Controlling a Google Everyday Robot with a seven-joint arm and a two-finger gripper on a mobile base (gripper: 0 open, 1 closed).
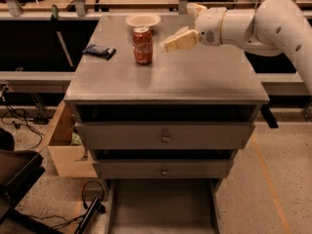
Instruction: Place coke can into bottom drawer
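The red coke can (pixel 143 45) stands upright on the grey cabinet top (pixel 195 77), towards its back left. My gripper (pixel 170 44) hangs over the top just right of the can, a short gap away, pointing left at it. It holds nothing. The bottom drawer (pixel 161 208) is pulled out at the foot of the cabinet, a shallow grey tray with nothing in it that I can see.
A cream bowl (pixel 143 20) sits just behind the can. A dark flat packet (pixel 99 51) lies at the left of the top. Two upper drawers with round knobs (pixel 165 138) are slightly open. A wooden box (pixel 68 150) stands left of the cabinet.
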